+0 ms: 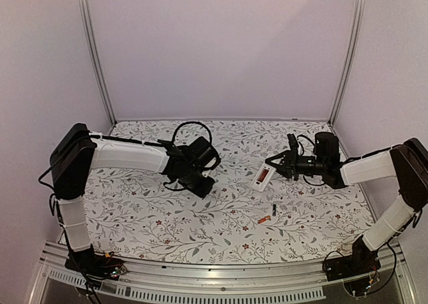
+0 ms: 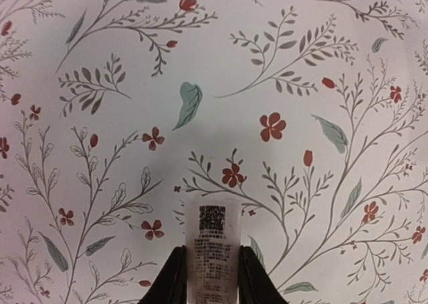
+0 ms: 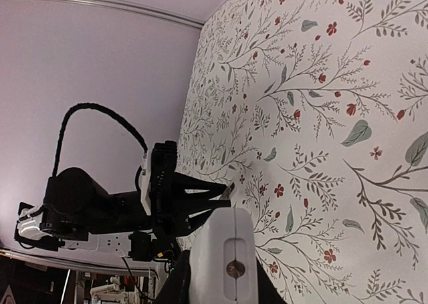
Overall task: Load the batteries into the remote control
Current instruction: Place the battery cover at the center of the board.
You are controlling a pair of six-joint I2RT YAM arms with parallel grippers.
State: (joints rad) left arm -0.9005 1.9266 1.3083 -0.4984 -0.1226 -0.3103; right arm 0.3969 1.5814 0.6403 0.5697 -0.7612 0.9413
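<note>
Overhead, I see both arms out over the flowered counter [image 1: 134, 217]. My right arm [image 1: 364, 168] reaches in from the right edge, its jaws clamped on one end of the white remote control [image 1: 264, 176]. The remote sits right of centre with a reddish strip showing on its upper face; I cannot tell whether it touches the counter. Through the right wrist camera I look along the remote's white body, which has a small round screw hole, with fingers tight on either side. My left arm [image 1: 127, 156] stretches toward the middle. Its jaws pinch a small white strip [image 2: 212, 250] printed with a square code and fine text, which sticks out past the fingertips. Both batteries lie loose on the counter, nearer the bases than the remote. The black battery [image 1: 274, 210] lies just beside the orange-red battery [image 1: 263, 219], and both are clear of the jaws.
</note>
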